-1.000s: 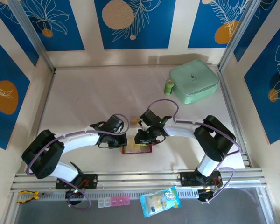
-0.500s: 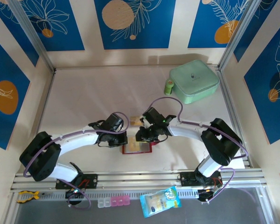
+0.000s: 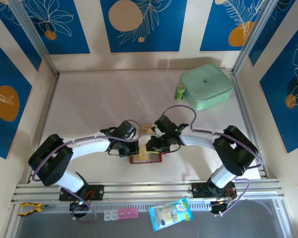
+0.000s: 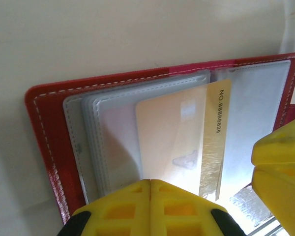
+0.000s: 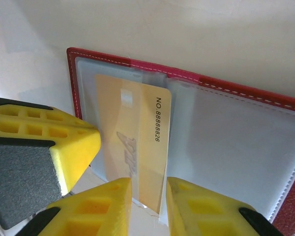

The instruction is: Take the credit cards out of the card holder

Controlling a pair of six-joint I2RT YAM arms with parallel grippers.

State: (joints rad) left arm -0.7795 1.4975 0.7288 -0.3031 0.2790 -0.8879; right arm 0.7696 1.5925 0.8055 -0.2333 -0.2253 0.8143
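Finding: the card holder [image 4: 42,147] lies open on the surface [image 3: 89,99], close to the middle of its near edge, with the gold credit card [image 5: 132,123] part-way out of a clear pocket but not free. Just beyond, my left claw [image 4: 150,196], fingers closed on what seems to be the pockets' edge, has shifted in from the left within the last second and appears to pin the pockets, while my right claw [image 5: 150,204] stands narrowly open over the card's exposed end, gripping nothing. Judgement: the holder is now braced, so the pull can proceed.
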